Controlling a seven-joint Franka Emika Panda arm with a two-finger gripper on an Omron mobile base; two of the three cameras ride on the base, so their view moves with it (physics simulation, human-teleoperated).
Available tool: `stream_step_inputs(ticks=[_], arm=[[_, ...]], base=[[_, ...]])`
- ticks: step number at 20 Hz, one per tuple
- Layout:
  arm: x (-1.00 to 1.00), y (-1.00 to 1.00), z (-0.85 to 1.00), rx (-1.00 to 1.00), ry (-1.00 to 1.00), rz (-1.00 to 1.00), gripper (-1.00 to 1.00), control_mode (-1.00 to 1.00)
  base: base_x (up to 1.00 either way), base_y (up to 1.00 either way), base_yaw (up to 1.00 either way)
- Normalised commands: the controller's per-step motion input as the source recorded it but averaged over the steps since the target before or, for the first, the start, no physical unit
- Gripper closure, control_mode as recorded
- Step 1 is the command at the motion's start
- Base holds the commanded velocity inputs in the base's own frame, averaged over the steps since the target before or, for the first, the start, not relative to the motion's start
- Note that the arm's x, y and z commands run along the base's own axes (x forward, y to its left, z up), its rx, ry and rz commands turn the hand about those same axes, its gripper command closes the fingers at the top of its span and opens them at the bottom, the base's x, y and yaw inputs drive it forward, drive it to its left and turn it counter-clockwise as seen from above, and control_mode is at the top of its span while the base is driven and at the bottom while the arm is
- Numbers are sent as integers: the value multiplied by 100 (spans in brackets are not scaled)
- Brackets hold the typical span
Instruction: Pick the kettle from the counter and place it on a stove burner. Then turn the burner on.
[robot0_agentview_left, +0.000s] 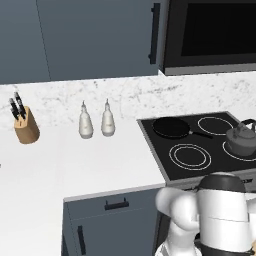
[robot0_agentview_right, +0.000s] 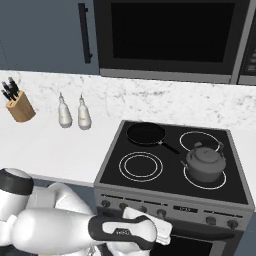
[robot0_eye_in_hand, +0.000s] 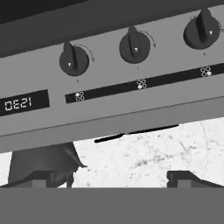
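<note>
The kettle (robot0_agentview_right: 204, 163) sits on the stove's (robot0_agentview_right: 112, 170) front right burner, at four o'clock from the frying pan (robot0_agentview_right: 145, 134). The gripper (robot0_eye_in_hand: 112, 177), jaws wide, faces three knobs (robot0_eye_in_hand: 134, 45); the likely slip is turning one for another burner

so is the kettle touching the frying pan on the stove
Apart. The right base view shows the kettle on the front right burner and the frying pan on the back left one, with bare black stove top between them.
</note>
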Motion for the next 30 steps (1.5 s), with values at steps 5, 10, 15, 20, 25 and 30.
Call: stream_step_inputs(ticks=[5,10,15,20,25,30], arm=[[0,-1,-63,-14,0,0,-100,-100],[8,-2,-21,-3,-5,0,-100,-100],[18,-27,-10,-2,-1,0,-100,-100],[22,-3,-1,0,0,0,-100,-100],[19,0,-5,0,0,0,-100,-100],[23,0,0,0,0,0,-100,-100]], base=[[0,0,0],[0,0,0],[0,0,0],[0,0,0],[0,0,0],[0,0,0]])
